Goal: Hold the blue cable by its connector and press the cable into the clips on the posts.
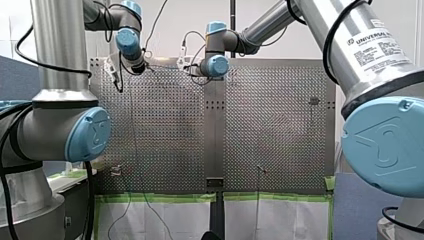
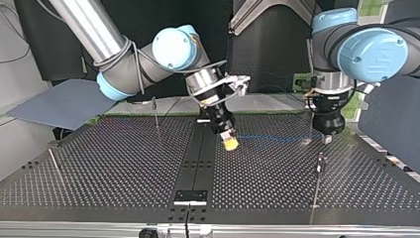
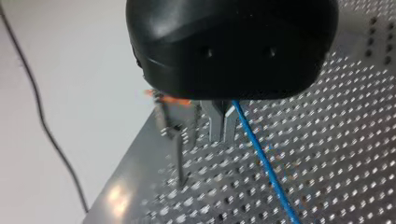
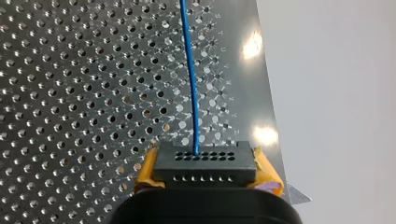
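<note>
right pincer (image 4: 205,163) clenched on black connector (image 4: 205,173) | left pincer (image 3: 222,126) state: cannot tell | risk: blue cable (image 4: 189,70) slides past post (image 3: 179,154) unclipped if misaligned; tension may tug connector loose

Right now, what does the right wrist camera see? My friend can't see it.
A black connector sits clamped between my right gripper's yellow-padded fingers. A thin blue cable runs from one of its holes straight ahead over the shiny table full of holes.
</note>
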